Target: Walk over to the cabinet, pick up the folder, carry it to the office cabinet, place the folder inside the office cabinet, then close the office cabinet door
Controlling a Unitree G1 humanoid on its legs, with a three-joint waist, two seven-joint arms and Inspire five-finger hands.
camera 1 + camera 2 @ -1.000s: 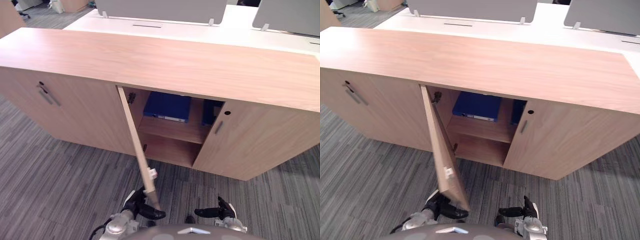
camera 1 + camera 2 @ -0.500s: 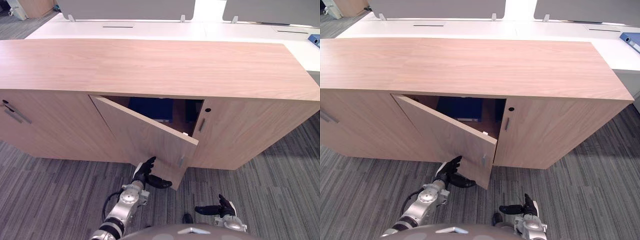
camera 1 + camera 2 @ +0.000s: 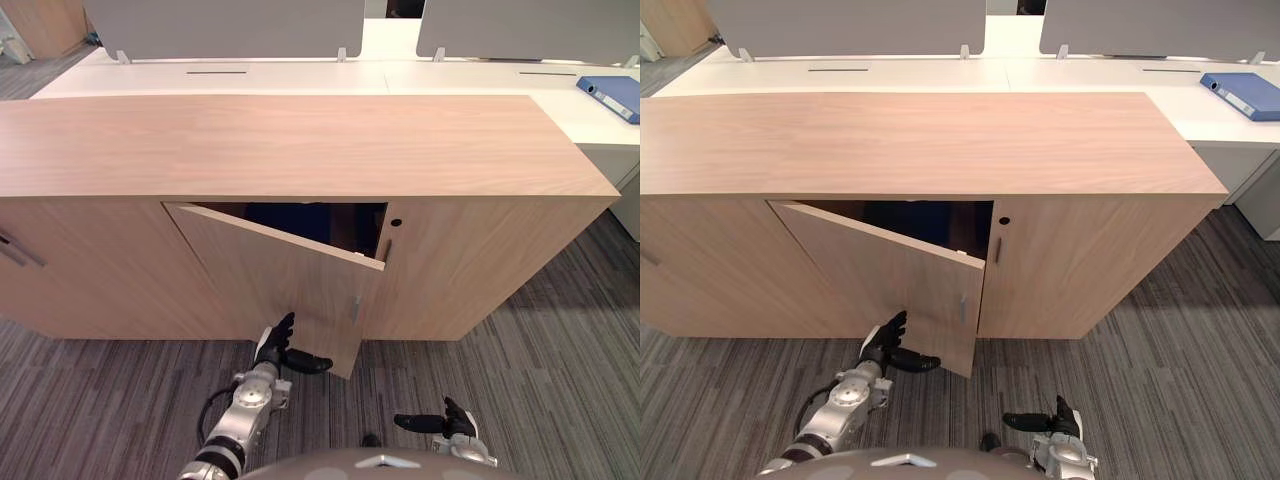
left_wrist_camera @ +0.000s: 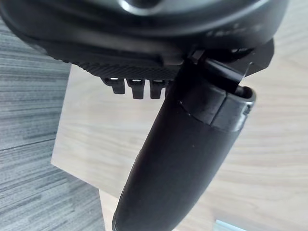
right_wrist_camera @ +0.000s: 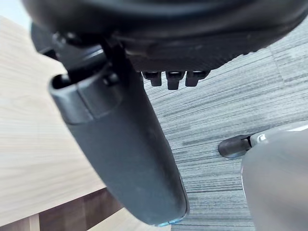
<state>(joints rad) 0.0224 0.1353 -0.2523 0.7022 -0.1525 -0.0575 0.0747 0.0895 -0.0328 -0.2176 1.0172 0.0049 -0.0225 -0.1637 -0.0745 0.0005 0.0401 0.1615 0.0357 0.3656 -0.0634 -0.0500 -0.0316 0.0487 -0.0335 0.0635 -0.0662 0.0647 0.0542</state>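
Both hands sit low in the frame. The left hand [image 3: 275, 350], bottom centre, has its fingers straight and spread away from the thumb. They point toward the lower face of the office cabinet door [image 3: 285, 275], and the forearm rises from the bottom edge. The right hand [image 3: 440, 424] hangs at the lower right over the carpet [image 3: 560, 380], fingers loosely extended toward the left, holding nothing.

Inside the office cabinet [image 3: 300, 145] the folder [image 3: 295, 212] shows as a dark blue strip in the wedge-shaped gap above the door's top edge. The strip runs left to right across the frame; which way its spine faces cannot be told.

Half a second ago the gap was wider, and the door has swung nearer to shut. A second ago it stood wide open, edge-on.

Another blue folder [image 3: 610, 96] lies flat on the white desk [image 3: 450, 75] at the upper right.
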